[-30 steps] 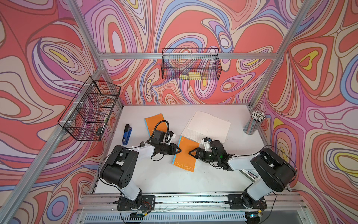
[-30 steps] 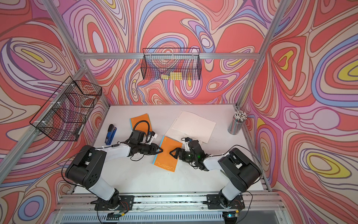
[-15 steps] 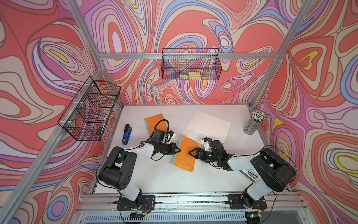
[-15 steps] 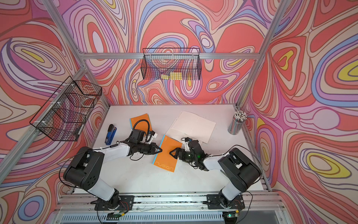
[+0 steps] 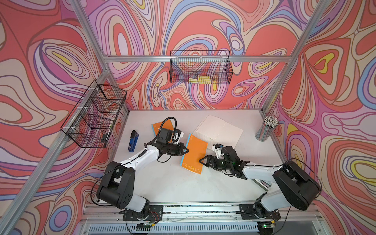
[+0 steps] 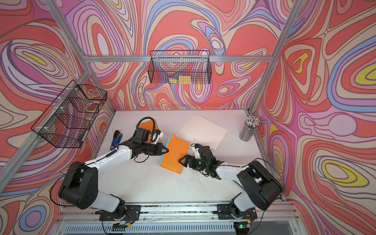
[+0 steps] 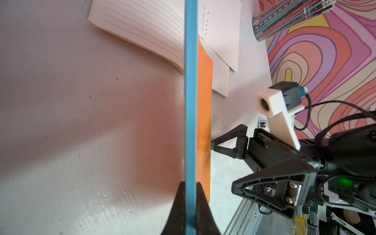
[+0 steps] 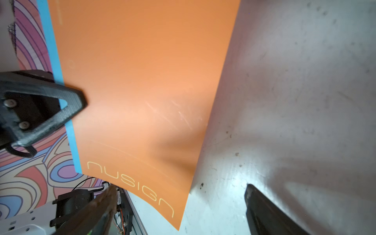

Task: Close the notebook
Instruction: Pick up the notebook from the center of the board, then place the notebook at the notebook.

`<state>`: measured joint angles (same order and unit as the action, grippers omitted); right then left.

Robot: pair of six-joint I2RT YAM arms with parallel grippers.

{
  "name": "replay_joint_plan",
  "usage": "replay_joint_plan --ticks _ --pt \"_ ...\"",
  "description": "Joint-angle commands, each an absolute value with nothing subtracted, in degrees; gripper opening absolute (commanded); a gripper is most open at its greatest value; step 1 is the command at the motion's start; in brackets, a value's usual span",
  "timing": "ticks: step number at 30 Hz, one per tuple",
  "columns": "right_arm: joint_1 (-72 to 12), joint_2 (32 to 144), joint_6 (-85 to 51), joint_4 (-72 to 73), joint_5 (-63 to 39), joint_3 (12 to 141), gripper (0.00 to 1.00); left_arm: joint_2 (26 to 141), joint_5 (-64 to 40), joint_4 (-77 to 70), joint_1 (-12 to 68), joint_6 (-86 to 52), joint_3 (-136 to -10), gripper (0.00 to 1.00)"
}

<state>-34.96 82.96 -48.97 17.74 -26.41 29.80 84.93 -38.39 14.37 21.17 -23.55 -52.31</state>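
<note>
Top views, notebook (image 5: pixel 223 133): its lined pages (image 5: pixel 213 126) lie open on the desk (image 5: pixel 173 183), beyond both sets of fingertips. A separate, closed orange notebook (image 5: pixel 195 154) stands tilted between them.
Top views, fingers: the left fingers (image 5: pixel 184 150) pinch the closed notebook's blue edge (image 5: pixel 188 142). The right fingers (image 5: pixel 203 160) are spread just beside the opposite edge, gripping nothing.
Left wrist, grip: the blue edge sits thin between the left fingers (image 7: pixel 203 209). It is probably best to hold firm and carry the closed notebook to the other orange one at the back left.
Right wrist, clearance: the closed notebook fills the space ahead of the right fingers (image 8: pixel 264 211). They should probably back away so nothing creases.
</note>
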Motion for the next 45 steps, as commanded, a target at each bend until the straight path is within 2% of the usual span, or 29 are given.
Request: replay_joint_plan --ticks 1,13,22,37,45 --pt "-35.25 78.97 -45.89 10.73 -25.77 33.87 0.98 81.99 -38.12 18.46 21.15 -22.12 -56.35 0.0" --pt "-35.27 77.32 -44.33 6.42 -25.53 40.13 0.98 80.43 -37.88 22.88 17.55 -22.47 -64.47 0.0" --pt "-35.19 80.14 -43.78 6.65 -25.97 41.6 0.99 80.53 -37.62 16.36 10.16 -26.74 -65.22 0.0" --pt "-34.86 83.52 -43.96 9.84 -26.84 41.86 0.98 92.97 -36.66 13.93 2.45 -30.41 -74.48 0.0" --pt "-30.82 86.24 -43.16 10.65 -30.04 44.29 0.98 99.92 -36.04 14.13 0.3 -30.83 -80.37 0.0"
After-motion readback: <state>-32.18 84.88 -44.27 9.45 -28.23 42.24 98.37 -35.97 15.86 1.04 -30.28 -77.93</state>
